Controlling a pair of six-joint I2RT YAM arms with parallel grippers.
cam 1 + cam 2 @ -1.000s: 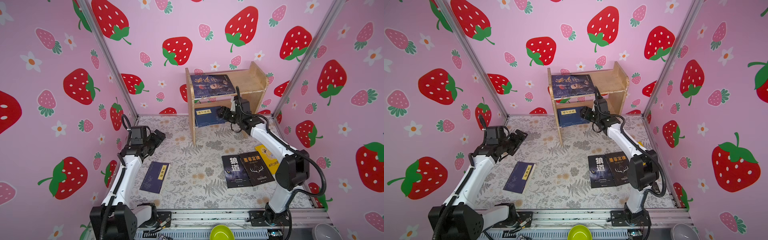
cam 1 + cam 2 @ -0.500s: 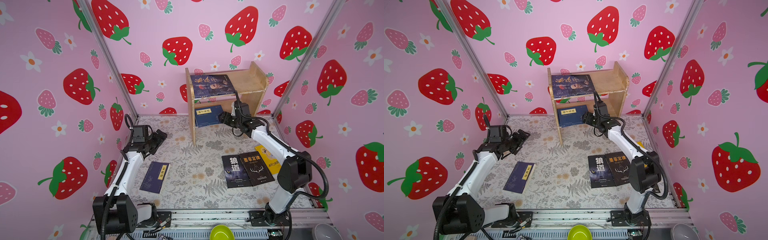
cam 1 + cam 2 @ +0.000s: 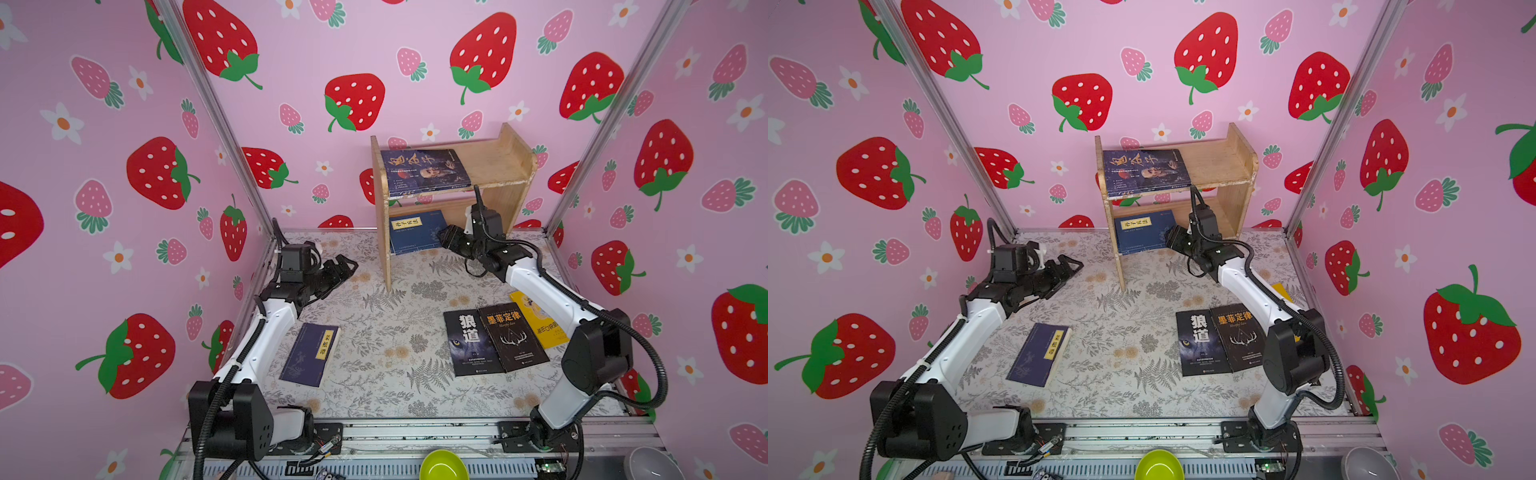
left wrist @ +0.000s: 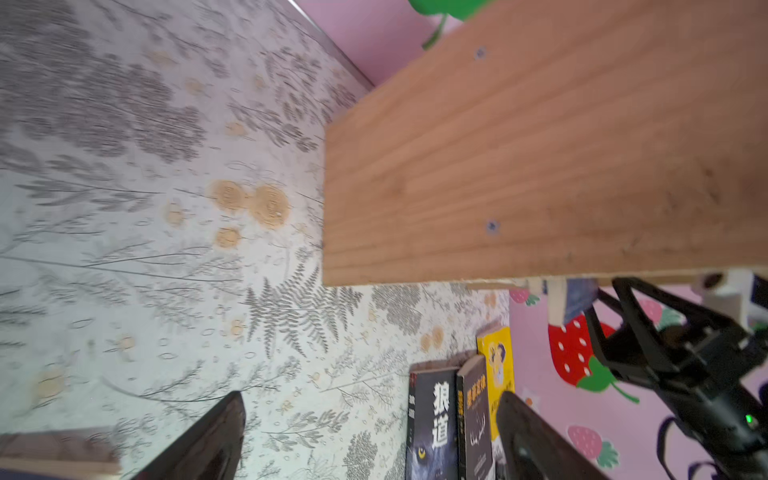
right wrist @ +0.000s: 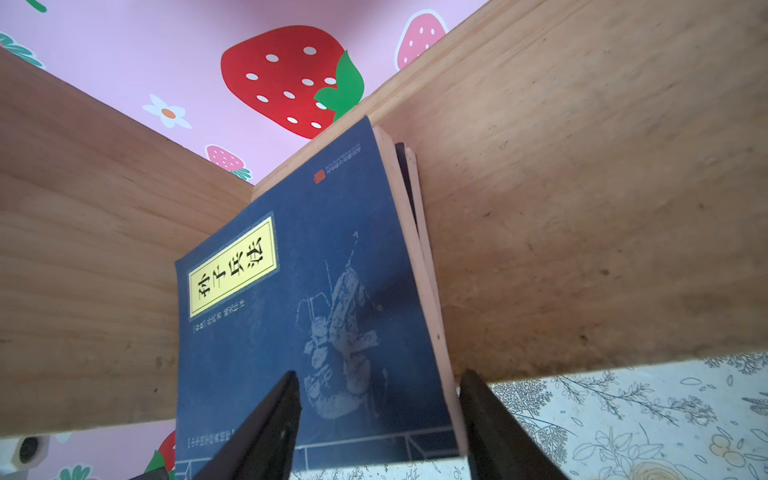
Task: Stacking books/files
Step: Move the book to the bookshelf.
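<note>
Well forward, right arm (image 3: 536,286) at shelf (image 3: 498,166), right gripper (image 5: 379,374) part-open astride navy book (image 5: 316,270), hold uncertain.

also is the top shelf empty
No, a blue book lies flat on the top shelf.

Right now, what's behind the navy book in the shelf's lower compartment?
A second thin book sits between the navy book and the wooden shelf panel. Only its edge shows; its cover is hidden.

Navy bk (image 5: 332,291), yel. label (image 5: 231,268): "孙子兵法"
</note>
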